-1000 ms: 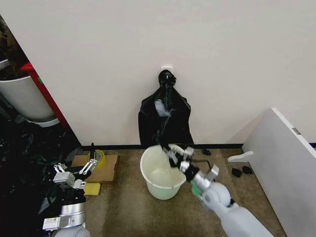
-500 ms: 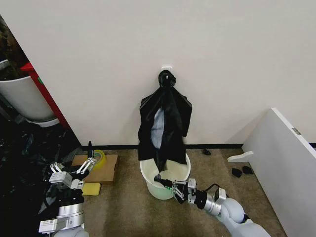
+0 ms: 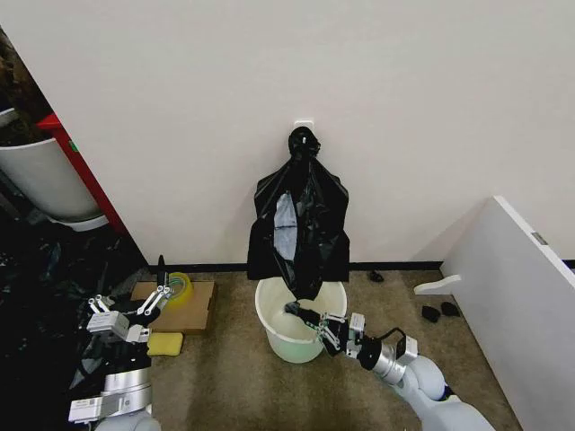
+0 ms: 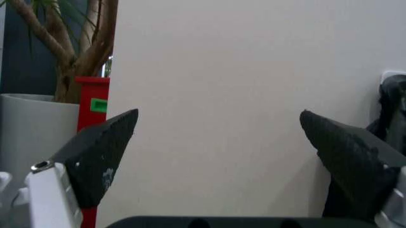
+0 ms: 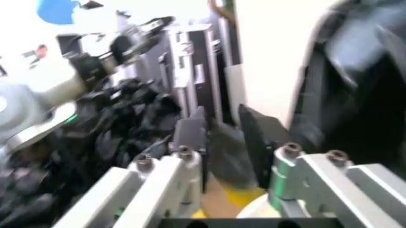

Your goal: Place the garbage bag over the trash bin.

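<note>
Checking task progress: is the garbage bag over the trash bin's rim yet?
No. The garbage bag hangs from the wall, its tip inside the trash bin, rim bare.

the head view is evenly and softly lit; the pale wall (image 3: 404,108) reads flat and bright, with only faint shade at its foot. the far left corner falls into deep darkness. the hanging garbage bag (image 3: 301,224) carries a pale sheen on its glossy folds. the left wrist view is clear on the wall, but the near fingertips (image 4: 104,152) are soft. the right wrist view is heavily blurred throughout, with blown-out white glare in one corner.
</note>
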Controlling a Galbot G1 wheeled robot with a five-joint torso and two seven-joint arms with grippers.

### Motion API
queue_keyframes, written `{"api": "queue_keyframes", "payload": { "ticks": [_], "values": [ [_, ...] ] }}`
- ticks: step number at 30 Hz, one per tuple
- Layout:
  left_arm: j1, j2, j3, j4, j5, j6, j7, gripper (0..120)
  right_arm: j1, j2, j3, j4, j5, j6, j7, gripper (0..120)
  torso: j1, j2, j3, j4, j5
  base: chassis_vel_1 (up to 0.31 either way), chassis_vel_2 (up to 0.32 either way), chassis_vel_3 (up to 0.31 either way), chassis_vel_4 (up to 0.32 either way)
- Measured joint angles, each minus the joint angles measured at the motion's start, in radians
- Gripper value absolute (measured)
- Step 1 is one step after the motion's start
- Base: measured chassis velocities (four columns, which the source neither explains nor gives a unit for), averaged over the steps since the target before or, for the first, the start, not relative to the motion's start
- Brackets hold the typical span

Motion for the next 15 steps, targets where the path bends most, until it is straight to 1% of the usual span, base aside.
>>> {"api": "queue_keyframes", "payload": {
  "ticks": [1,2,3,4,5,6,7,8,9,11,12,13,14,15],
  "values": [
    [-0.004,0.003,0.0,0.002,-0.004,0.004,-0.001,100,-0.006,0.0,0.018,0.0,-0.059,0.021,-0.027,28,0.0,0.0,0.0,-0.0001,0.0,0.0,0.0,0.0,0.0],
    [-0.007,0.006,0.0,0.002,-0.007,0.006,-0.003,100,-0.009,0.001,0.036,-0.006,-0.121,0.048,-0.047,32,0.0,0.0,0.0,-0.0002,0.0,0.0,0.0,0.0,0.0],
    [-0.007,0.006,0.0,0.002,-0.007,0.006,-0.003,100,-0.009,0.001,0.036,-0.006,-0.121,0.048,-0.047,32,0.0,0.0,0.0,-0.0002,0.0,0.0,0.0,0.0,0.0],
    [-0.009,0.008,0.0,0.002,-0.009,0.008,-0.004,100,-0.011,0.001,0.051,-0.014,-0.182,0.077,-0.052,36,0.0,0.0,0.0,-0.0001,0.0,0.0,0.0,0.0,0.0],
    [-0.009,0.011,-0.001,0.002,-0.01,0.01,-0.005,100,-0.015,0.001,0.065,-0.026,-0.246,0.111,-0.041,43,0.0,0.0,0.0,-0.0001,0.0,0.0,0.0,0.0,0.0],
    [-0.01,0.012,-0.001,0.002,-0.011,0.01,-0.005,100,-0.016,0.0,0.068,-0.03,-0.261,0.122,-0.029,45,0.0,0.0,0.0,-0.0002,0.0,0.0,0.0,0.0,0.0],
    [-0.01,0.014,-0.001,0.002,-0.013,0.011,-0.005,100,-0.019,-0.001,0.07,-0.035,-0.283,0.143,0.017,50,0.0,0.0,0.0,-0.0003,0.0,0.0,0.0,0.0,0.0],
    [-0.01,0.014,-0.001,0.002,-0.013,0.011,-0.005,100,-0.019,-0.001,0.07,-0.035,-0.283,0.143,0.017,50,0.0,0.0,0.0,-0.0003,0.0,0.0,0.0,0.0,0.0],
    [-0.011,0.015,-0.002,0.002,-0.013,0.011,-0.005,100,-0.021,-0.003,0.068,-0.034,-0.298,0.158,0.088,53,0.0,0.0,0.0,-0.0002,0.0,0.0,0.0,0.0,0.0],
    [-0.015,0.018,-0.002,0.006,-0.015,0.011,-0.005,100,-0.018,-0.001,0.038,-0.008,-0.335,0.174,0.361,65,0.0,0.0,0.0,-0.0003,0.0,0.0,0.0,0.0,0.0],
    [-0.015,0.018,-0.002,0.006,-0.015,0.011,-0.005,100,-0.018,-0.001,0.038,-0.008,-0.335,0.174,0.361,65,0.0,0.0,0.0,-0.0003,0.0,0.0,0.0,0.0,0.0],
    [-0.018,0.019,-0.002,0.012,-0.015,0.011,-0.006,100,-0.009,0.003,0.015,0.013,-0.374,0.17,0.506,70,0.0,0.0,0.0,-0.0002,0.0,0.0,0.0,0.0,0.0],
    [-0.019,0.019,-0.002,0.015,-0.015,0.011,-0.006,100,-0.002,0.006,0.003,0.023,-0.406,0.164,0.578,73,0.0,0.0,0.0,-0.0002,0.0,0.0,0.0,0.0,0.0],
    [-0.025,0.019,-0.002,0.022,-0.015,0.011,-0.008,100,0.018,0.016,-0.018,0.041,-0.519,0.142,0.745,78,0.0,0.0,0.0,0.0002,0.0,0.0,0.0,0.0,0.0]
  ]
}}
